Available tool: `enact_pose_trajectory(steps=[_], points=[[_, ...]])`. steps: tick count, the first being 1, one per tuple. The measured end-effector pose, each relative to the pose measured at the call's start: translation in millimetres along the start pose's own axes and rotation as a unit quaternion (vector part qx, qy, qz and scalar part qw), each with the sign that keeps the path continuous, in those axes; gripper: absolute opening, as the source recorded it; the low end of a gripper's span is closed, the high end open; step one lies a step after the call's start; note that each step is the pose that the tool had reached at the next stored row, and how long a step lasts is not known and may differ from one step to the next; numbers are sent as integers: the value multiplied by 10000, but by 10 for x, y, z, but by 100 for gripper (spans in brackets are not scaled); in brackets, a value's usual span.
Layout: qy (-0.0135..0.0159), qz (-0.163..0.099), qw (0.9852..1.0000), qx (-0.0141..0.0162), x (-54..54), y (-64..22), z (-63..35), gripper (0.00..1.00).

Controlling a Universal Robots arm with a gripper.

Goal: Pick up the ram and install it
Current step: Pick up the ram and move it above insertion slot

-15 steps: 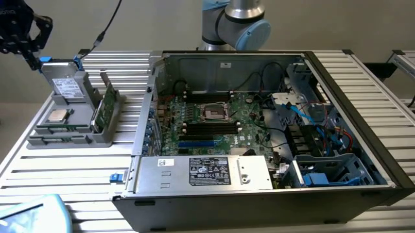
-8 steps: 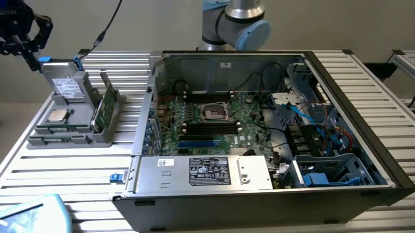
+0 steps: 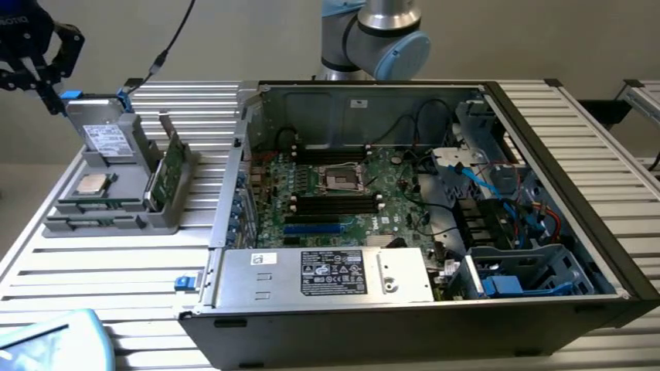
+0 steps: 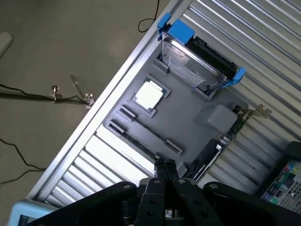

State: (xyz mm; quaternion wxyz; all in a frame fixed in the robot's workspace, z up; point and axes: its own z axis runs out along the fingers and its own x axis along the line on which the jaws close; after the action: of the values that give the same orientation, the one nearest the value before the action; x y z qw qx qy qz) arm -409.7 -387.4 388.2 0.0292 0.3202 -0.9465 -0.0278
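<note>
Gripper (image 4: pixel 164 165): black fingers pressed together with nothing between them, hanging above the grey tray at the exterior view's left.
Grey tray (image 3: pixel 124 226): on the ribbed table (image 3: pixel 113 274), just beside the open case.
Hard drive (image 3: pixel 103 137): blue brackets, propped at the tray's far end.
Processor (image 3: pixel 93 183): flat, mid-tray.
Ram (image 4: pixel 134 140): as far as I can tell, the thin strip on edge in the tray's long slot; not in the gripper.
Green card (image 3: pixel 170 174): metal bracket, upright along the tray's right side.
Computer case (image 3: pixel 577 193): lying open, motherboard (image 3: pixel 351 193) facing up.
</note>
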Motion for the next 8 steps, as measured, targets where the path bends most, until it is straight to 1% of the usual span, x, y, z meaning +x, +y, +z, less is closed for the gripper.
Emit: enact_pose_trajectory(steps=[2, 4, 6, 8], points=[[13, -179, 9998, 7, 0, 0, 3, 11], [26, -366, 9993, 14, 0, 0, 6, 11], [39, -542, 9985, 20, 0, -1, 9, 11], [52, -721, 9974, 27, 0, -1, 11, 11]])
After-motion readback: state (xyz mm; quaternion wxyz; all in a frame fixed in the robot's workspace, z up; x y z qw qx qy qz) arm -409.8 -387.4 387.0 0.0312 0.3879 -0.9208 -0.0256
